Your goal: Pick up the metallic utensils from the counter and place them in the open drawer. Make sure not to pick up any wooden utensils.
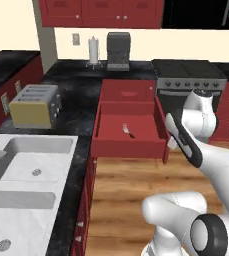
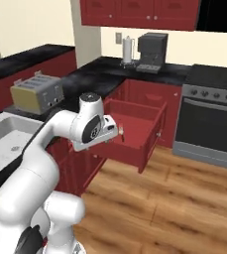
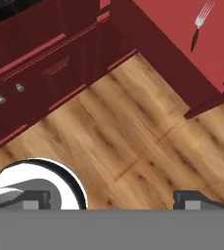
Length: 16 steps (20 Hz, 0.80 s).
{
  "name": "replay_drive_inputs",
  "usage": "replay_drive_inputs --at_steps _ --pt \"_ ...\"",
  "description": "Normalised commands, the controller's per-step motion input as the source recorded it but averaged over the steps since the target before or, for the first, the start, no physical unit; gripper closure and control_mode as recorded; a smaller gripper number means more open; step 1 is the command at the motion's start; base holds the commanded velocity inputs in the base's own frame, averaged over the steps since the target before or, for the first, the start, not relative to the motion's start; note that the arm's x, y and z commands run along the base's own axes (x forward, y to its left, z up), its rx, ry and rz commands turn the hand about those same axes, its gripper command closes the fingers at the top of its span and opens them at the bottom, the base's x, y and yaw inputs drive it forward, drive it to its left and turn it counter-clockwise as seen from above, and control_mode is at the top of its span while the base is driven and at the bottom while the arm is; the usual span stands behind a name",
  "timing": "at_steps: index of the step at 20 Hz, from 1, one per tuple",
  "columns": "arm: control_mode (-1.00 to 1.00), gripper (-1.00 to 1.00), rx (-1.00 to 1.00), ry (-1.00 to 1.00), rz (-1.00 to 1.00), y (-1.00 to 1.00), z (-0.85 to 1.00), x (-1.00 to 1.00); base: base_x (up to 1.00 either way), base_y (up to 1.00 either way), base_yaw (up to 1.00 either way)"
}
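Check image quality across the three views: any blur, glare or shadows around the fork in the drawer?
Left base view: soft and low in detail, fork a pale smudge in the open drawer, counter only faintly glossy. Right base view: even flat light, fork tiny beside the arm. Hand view: sharpest, fork tines distinct, no glare, floor grain crisp.

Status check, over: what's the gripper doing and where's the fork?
Gripper open, empty, over the wooden floor. Small silver fork with dark handle lies inside the open dark red drawer. Nothing seen blocking the drawer.
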Motion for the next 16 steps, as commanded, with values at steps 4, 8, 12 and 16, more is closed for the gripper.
replay_drive_inputs --at_steps 4,8,12,16 --pt "1.00 -1.00 0.00 0.00 0.00 0.00 0.00 0.00 -0.50 -0.07 0.77" --pt "1.00 -1.00 0.00 0.00 0.00 0.00 0.00 0.00 -0.55 0.13 0.68" --pt "1.00 -1.00 0.00 0.00 0.00 0.00 0.00 0.00 -0.61 0.19 0.62" --pt "1.00 -1.00 0.00 0.00 0.00 0.00 0.00 0.00 -0.52 0.00 0.74"
